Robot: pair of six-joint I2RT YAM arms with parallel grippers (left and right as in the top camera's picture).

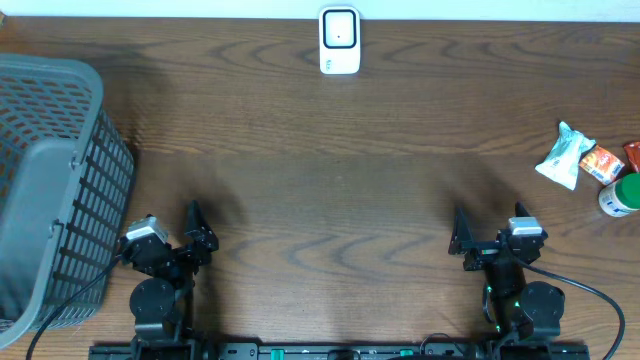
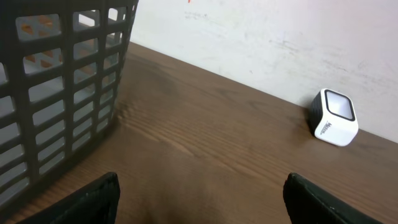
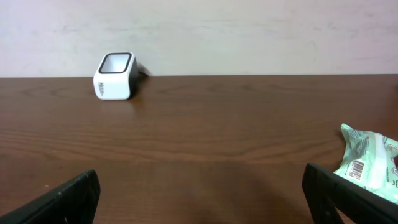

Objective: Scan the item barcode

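Though parked well above the near edge of the worktop (image 1: 320, 150), grasping nothing: left end effector (image 2: 199, 202) released, jaws spread wide over bare wood; right end effector (image 3: 202, 202) likewise released, jaws wide apart.

At the far left, running off the frame's edge: a grey lattice basket (image 1: 50, 180), upright, open at the top. Inside, only its plain grey floor on show (left part cut off by the frame, so cannot vouch for that corner). Just beside the left arm, not touching it as far as can be told; from the left wrist, looms as a barred wall on the left.

At the far edge, roughly midway along, close to the pale wall: a white scanner (image 1: 339, 40), well apart from both arms.

Task's things bunched at the right edge, well beyond the right arm: a pale green packet (image 1: 562, 157) touching an orange packet (image 1: 601, 162), a red wrapper (image 1: 633, 155) clipped by the frame, and just nearer, a small white container with a green top (image 1: 620, 195). From the right wrist, a barcode (image 3: 356, 168) visible on the green packet's near face.

Between arms and scanner, from basket across to packets: a broad stretch of bare wood grain.
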